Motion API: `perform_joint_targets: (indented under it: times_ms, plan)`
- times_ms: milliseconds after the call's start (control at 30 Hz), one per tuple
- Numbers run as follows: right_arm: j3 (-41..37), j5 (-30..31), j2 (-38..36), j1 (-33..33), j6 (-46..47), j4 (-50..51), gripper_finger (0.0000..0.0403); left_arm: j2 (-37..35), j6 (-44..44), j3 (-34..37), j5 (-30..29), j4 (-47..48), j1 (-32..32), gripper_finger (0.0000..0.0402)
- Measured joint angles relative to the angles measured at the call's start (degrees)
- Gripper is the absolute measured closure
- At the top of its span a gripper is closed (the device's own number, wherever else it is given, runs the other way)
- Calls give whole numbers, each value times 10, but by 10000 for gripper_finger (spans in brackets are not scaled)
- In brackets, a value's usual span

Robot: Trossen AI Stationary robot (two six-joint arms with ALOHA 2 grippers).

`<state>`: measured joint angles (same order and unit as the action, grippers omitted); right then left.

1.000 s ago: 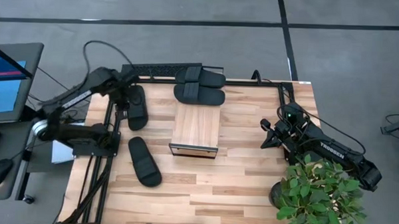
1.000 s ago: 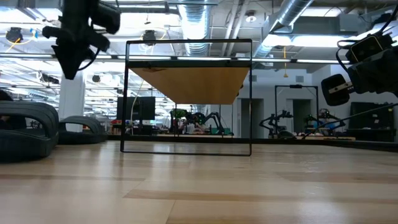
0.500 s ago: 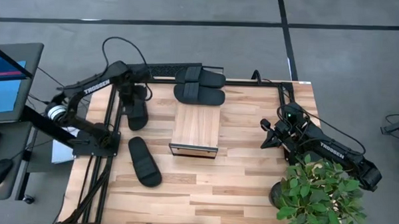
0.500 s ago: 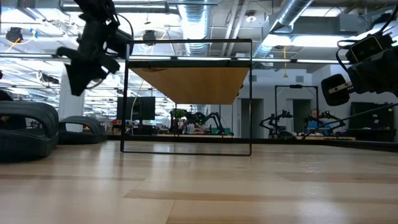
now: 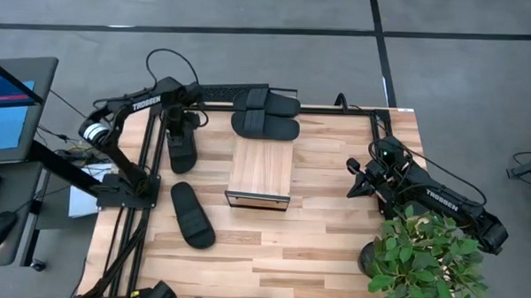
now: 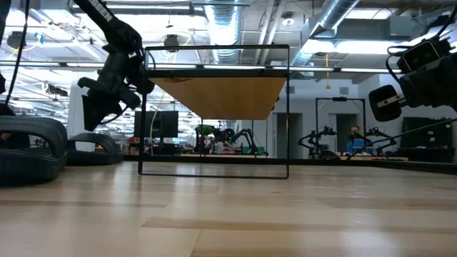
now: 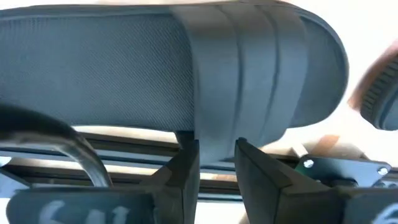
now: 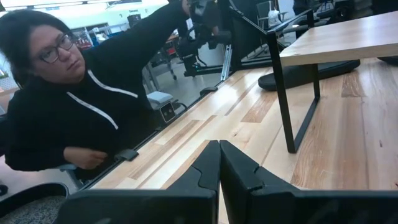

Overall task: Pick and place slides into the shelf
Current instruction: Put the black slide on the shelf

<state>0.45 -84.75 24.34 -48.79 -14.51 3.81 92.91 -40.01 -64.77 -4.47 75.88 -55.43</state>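
Note:
Four black slides lie on the table and shelf. Two lie side by side on top of the shelf, at its far end, one at the far left, and one left of the shelf, nearer. My left gripper is open just above the far-left slide. In the left wrist view its fingers stand at the side edge of that slide's ribbed strap. My right gripper is shut and empty, held above the table right of the shelf. My left gripper comes at the far-left slide from above, both fingers at the strap's side edge. I cannot tell whether the fingers touch it. The slide lies flat on the table.
A potted plant stands at the near right corner under the right arm. A dark metal frame runs along the table's left edge. A person in a black hoodie sits beyond the table's near edge. Bare wood lies near of the shelf.
My left gripper has gone down and a little toward the table's right, from high over the left edge to just above the far-left slide. No slide has moved.

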Motion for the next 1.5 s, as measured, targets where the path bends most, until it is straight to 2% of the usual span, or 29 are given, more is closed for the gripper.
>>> perform_joint_targets:
  times_ms: [267,667,1067,1333,1500]
  plan:
    - [0,0,0,0,0,0,403,10,0,0,-1,-36,-20,313]
    - [0,0,0,0,0,0,403,10,-30,5,71,-50,-36,313]
    - [0,0,0,0,0,0,403,9,-87,50,60,-75,-36,313]
    - [0,0,0,0,0,0,403,9,-87,51,12,-75,-36,313]
    - [0,0,0,0,0,0,403,9,-87,51,3,-74,-36,313]
